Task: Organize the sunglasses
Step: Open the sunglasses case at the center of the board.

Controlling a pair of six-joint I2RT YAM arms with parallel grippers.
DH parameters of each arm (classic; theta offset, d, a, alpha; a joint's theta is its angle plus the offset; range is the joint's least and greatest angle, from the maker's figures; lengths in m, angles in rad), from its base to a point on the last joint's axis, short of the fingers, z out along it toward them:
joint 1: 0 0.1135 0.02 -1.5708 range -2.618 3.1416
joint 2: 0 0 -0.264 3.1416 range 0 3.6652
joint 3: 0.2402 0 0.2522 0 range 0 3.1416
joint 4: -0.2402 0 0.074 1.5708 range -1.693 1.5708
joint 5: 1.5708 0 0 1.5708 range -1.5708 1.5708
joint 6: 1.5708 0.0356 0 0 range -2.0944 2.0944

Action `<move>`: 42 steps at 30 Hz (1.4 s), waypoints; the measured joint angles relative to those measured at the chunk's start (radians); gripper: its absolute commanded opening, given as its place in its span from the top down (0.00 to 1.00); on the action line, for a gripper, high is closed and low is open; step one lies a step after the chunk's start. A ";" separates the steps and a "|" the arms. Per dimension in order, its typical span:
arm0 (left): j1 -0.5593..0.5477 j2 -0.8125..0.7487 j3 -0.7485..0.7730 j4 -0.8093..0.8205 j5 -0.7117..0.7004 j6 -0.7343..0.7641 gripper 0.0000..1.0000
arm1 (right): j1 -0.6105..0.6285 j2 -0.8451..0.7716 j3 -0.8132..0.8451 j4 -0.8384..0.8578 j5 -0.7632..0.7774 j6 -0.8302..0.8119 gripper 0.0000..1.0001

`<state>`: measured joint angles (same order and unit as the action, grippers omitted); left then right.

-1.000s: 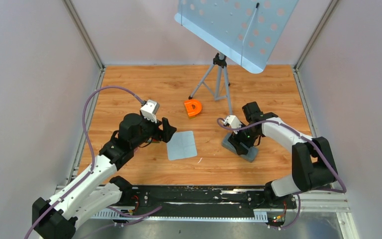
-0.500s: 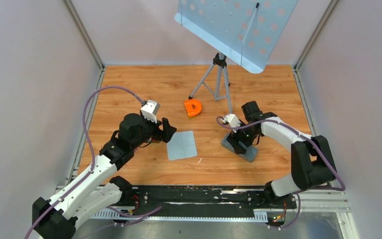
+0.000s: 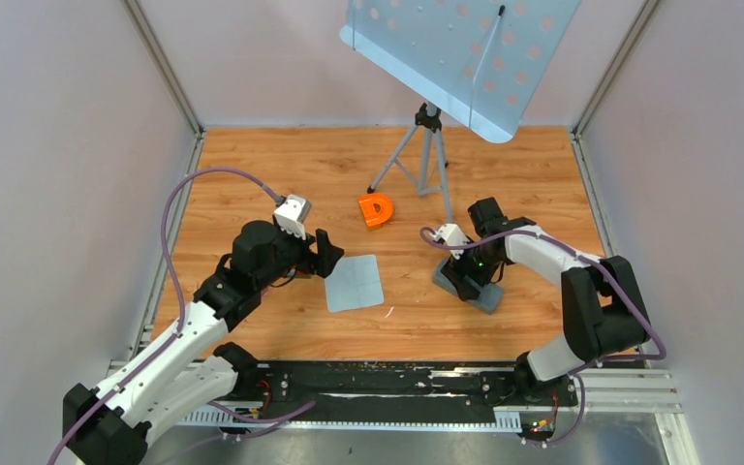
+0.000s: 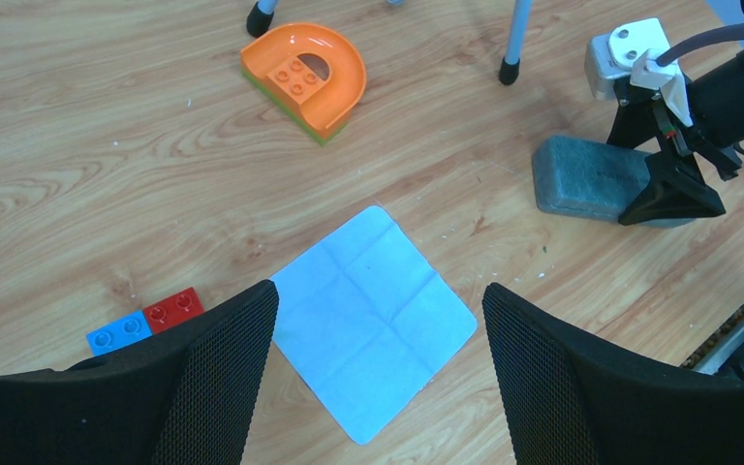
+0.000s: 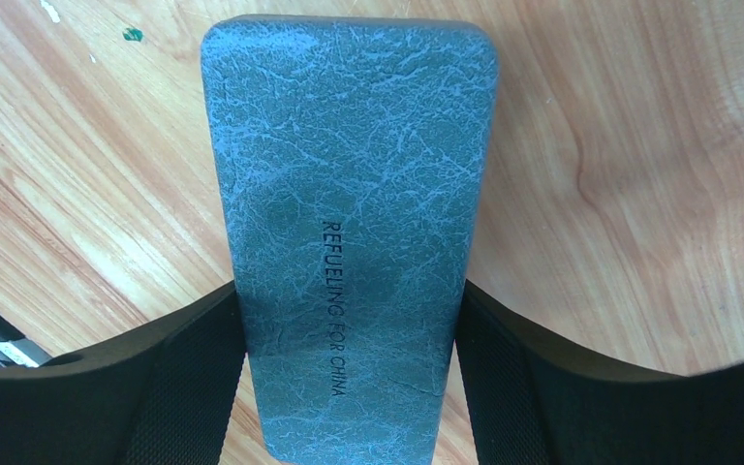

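Observation:
The sunglasses are not in view in any frame. The oblong grey case (image 3: 465, 287) lies closed on the wood at the right. My right gripper (image 3: 472, 278) reaches down over it. In the right wrist view its fingers (image 5: 194, 378) press against both long sides of the case (image 5: 349, 194), so the gripper (image 5: 349, 387) is shut on it. The blue-grey square cloth (image 3: 354, 282) lies flat at the middle. My left gripper (image 3: 327, 254) hovers open and empty at its left edge. In the left wrist view the gripper (image 4: 378, 387) frames the cloth (image 4: 373, 315).
An orange D-shaped block (image 3: 376, 208) lies behind the cloth. A tripod (image 3: 426, 160) holding a blue perforated board (image 3: 460, 53) stands at the back middle. A red brick (image 4: 176, 310) and a blue brick (image 4: 116, 334) lie by my left finger. Walls close three sides.
My right arm has shifted slightly left and forward over the case. The left arm, the cloth and the case have not moved.

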<state>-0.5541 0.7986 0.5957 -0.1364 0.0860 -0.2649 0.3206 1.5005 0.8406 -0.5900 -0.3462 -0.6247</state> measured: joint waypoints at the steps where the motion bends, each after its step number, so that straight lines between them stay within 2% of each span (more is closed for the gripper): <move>1: 0.000 0.000 0.000 0.000 0.000 0.000 0.18 | 0.000 0.000 0.000 0.000 0.002 0.000 0.23; 9: 0.000 0.001 -0.002 0.000 0.000 0.000 0.18 | 0.000 -0.024 0.005 -0.008 0.007 0.000 0.23; 14: 0.000 0.003 -0.002 0.000 0.001 0.000 0.18 | 0.000 -0.024 0.008 -0.013 0.008 0.000 0.30; 17: 0.000 0.003 -0.002 0.000 0.001 0.000 0.18 | 0.000 -0.022 0.011 -0.016 0.011 0.000 0.38; 27: 0.000 0.005 -0.002 -0.002 -0.013 0.024 0.17 | 0.000 -0.057 0.054 -0.084 0.025 0.004 0.98; 42: 0.000 0.008 0.110 -0.087 -0.116 0.097 0.12 | 0.000 -0.343 0.100 -0.222 -0.059 0.040 1.00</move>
<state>-0.5541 0.8066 0.7055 -0.2234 -0.0299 -0.1677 0.3206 1.1576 0.9405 -0.8124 -0.4049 -0.5850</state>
